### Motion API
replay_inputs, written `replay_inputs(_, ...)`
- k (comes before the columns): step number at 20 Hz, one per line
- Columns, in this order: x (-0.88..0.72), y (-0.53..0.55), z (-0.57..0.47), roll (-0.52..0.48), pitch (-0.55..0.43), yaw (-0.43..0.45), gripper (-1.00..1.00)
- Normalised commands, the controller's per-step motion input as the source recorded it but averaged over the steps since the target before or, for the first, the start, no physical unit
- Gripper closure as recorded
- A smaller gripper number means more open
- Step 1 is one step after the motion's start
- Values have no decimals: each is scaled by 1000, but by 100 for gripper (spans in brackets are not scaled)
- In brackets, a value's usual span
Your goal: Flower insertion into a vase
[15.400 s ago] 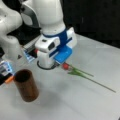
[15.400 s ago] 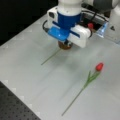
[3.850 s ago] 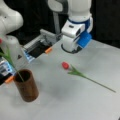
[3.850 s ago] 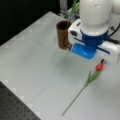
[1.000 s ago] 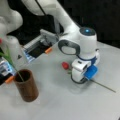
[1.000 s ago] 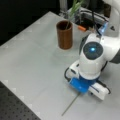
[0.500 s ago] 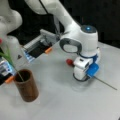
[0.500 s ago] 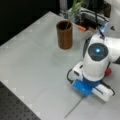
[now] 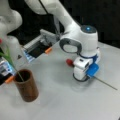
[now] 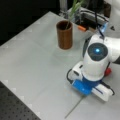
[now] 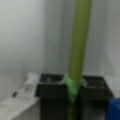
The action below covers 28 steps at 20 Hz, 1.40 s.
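The brown vase stands upright on the table with a green-stemmed flower in it. A second flower lies flat on the table, its red head on one side of the hand and its thin stem sticking out the other side. My gripper is down at the table over this stem. In the wrist view the black fingers press the green stem from both sides.
A grey device with orange tabs sits at the table's back edge behind the vase. A white robot base stands beside the vase. Open grey tabletop lies between the vase and the near edge.
One flower has gone into the vase since the oldest frames. The hand has since come down from above the table onto the second flower's stem, and over the last second it has barely moved.
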Motion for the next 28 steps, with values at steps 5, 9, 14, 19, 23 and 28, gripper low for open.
replay_inputs(5, -8, -140, 136, -88, 20, 103, 100)
replay_inputs(9, -88, -106, 206, -39, -3, 78, 100)
replay_inputs(14, -174, -93, 179, 57, -32, 9, 100)
replay_inputs(19, -258, -162, 274, 135, -148, -35, 100)
replay_inputs(23, -408, -238, 765, 116, -76, -80, 100)
replay_inputs(28, -389, -277, 670, 103, 18, -103, 100)
